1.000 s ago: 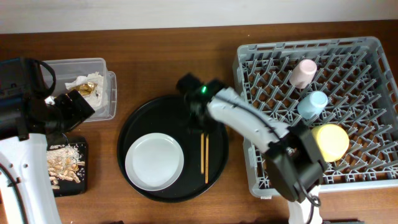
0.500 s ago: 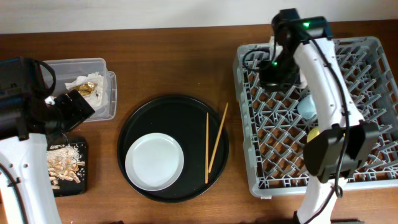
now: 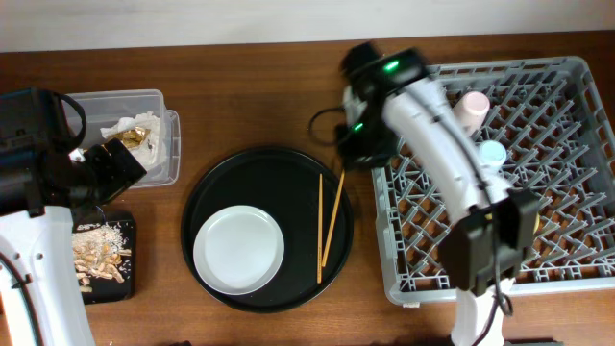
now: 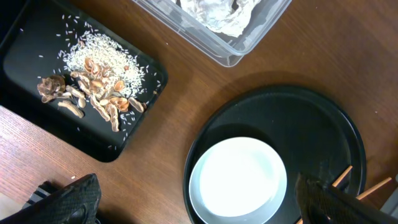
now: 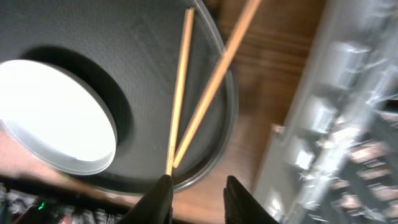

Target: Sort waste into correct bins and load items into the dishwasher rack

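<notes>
Right wrist view: right pincer (image 5: 198, 200) is empty, its fingers parted only a little. The wooden chopsticks (image 5: 179, 93) lie apart from it, on the right side of the round tray (image 3: 207, 202). Their lower ends nearly meet. The slanted one's upper tip overhangs the rim towards the dishwasher rack (image 3: 404, 279).

Overhead: the wrist hangs between the tray's upper right rim and the rack's left wall. The plate (image 3: 238, 250) sits at the tray's lower left.

Step, as judged: loading items, chopsticks next. The move likely calls for wider jaws, a descent to the slanted stick, and a pinch across it alone.
</notes>
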Controlling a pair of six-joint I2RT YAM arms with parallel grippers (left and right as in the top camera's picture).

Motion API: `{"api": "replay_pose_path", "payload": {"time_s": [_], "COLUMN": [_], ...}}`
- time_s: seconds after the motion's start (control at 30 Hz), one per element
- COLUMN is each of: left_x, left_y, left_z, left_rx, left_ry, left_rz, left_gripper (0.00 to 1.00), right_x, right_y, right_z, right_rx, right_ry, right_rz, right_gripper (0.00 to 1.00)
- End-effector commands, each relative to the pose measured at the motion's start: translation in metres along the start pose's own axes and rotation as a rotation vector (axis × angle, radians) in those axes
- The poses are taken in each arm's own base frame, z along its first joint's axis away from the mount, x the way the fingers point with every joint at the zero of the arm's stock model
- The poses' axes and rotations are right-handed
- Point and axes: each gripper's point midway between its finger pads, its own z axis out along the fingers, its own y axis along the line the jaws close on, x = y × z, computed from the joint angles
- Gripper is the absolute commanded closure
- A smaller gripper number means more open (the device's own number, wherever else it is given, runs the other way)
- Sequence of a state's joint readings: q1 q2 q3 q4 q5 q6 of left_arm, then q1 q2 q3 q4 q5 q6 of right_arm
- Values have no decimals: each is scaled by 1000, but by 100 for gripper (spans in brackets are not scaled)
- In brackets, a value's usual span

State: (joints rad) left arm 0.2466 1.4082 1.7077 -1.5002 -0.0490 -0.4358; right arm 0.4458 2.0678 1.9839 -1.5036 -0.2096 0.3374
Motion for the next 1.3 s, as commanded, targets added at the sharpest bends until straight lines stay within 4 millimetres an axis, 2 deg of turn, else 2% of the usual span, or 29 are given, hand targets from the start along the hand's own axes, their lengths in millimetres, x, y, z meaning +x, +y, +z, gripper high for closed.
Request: {"api": "replay_pose_path", "payload": {"time_s": [0.0,0.07,0.2,0.4,0.6,0.67,0.73,0.77,0.87,0.93,0.97,1.0,1.1,1.2,1.27], "left_x": [-3,-3,-3,-3,-3,-3,-3,-3,-3,-3,-3,-3,-3,-3,-3], "left_y": [0,0,0,0,0,0,0,0,0,0,0,0,0,0,0], "left_z": [-3,-3,-3,-3,-3,-3,-3,-3,-3,-3,-3,-3,-3,-3,-3], "left_rx": [7,7,7,7,7,7,7,7,7,7,7,7,7,7,7], "left_ry": [-12,-12,-12,-12,-12,-12,-12,-12,-12,-12,-12,-12,-12,-12,-12], "left_rz": [-10,-10,-10,-10,-10,-10,-10,-10,-10,-10,-10,-10,-10,-10,-10], "left_gripper": [1,1,1,1,1,1,1,1,1,1,1,1,1,1,1], "right_x": [20,29,43,51,53,51,48,47,40,32,24,11,-6,-18,-21], "right_y": [9,6,12,6,0,1,1,1,1,0,0,-4,-13,-38,-65], "right_z": [40,59,99,135,152,153,152,150,140,122,107,79,36,-6,-27], "right_rx": [148,228,218,188,181,174,169,167,163,163,159,156,138,135,145], "right_ry": [15,2,20,35,25,16,10,8,3,-3,-11,-29,-55,-79,-75], "right_rz": [123,194,243,296,307,307,323,326,340,339,318,269,169,61,20], "right_gripper": [72,72,74,75,76,82,95,96,96,96,96,96,96,96,96]}}
